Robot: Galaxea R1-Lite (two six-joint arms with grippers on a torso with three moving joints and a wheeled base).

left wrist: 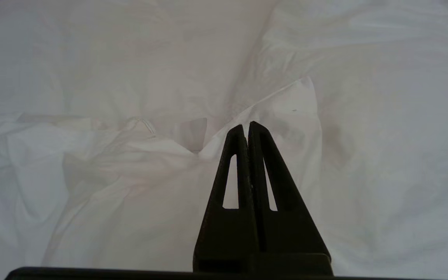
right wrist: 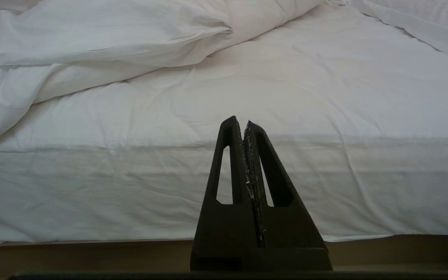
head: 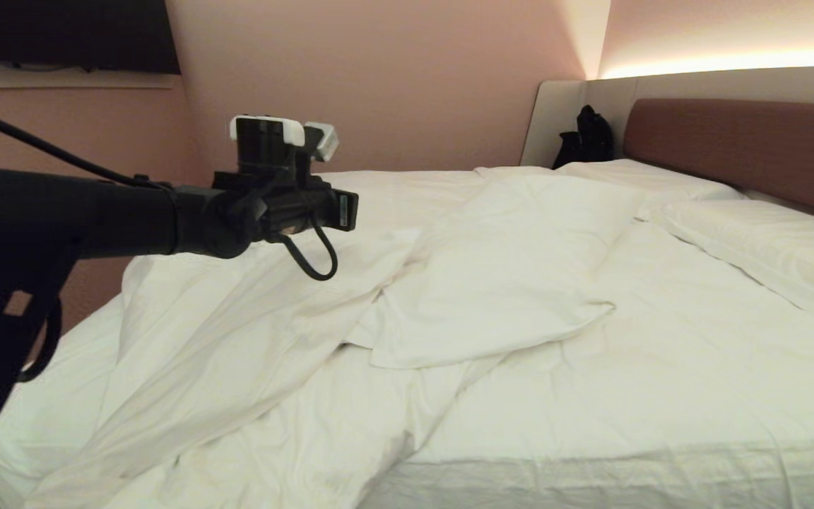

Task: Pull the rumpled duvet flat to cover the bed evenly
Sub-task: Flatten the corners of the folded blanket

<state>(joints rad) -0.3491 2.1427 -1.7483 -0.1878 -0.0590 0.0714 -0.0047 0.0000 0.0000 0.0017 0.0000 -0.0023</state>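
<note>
The white duvet [head: 449,283] lies rumpled and folded back on itself over the left and middle of the bed [head: 661,367], leaving bare sheet on the right. My left arm [head: 131,212] reaches out level above the duvet. In the left wrist view the left gripper [left wrist: 246,124] is shut on the edge of the duvet [left wrist: 130,175], close to a turned-up flap [left wrist: 294,105]. My right gripper [right wrist: 243,120] is shut and empty, held low in front of the mattress side [right wrist: 130,186], with the duvet [right wrist: 91,39] heaped beyond.
Two flat white pillows [head: 767,247] [head: 647,177] lie below the reddish-brown headboard [head: 746,141]. A black bag [head: 587,138] stands in the far corner. A dark screen [head: 68,35] hangs on the pink wall. The bed base [right wrist: 91,252] runs below the mattress.
</note>
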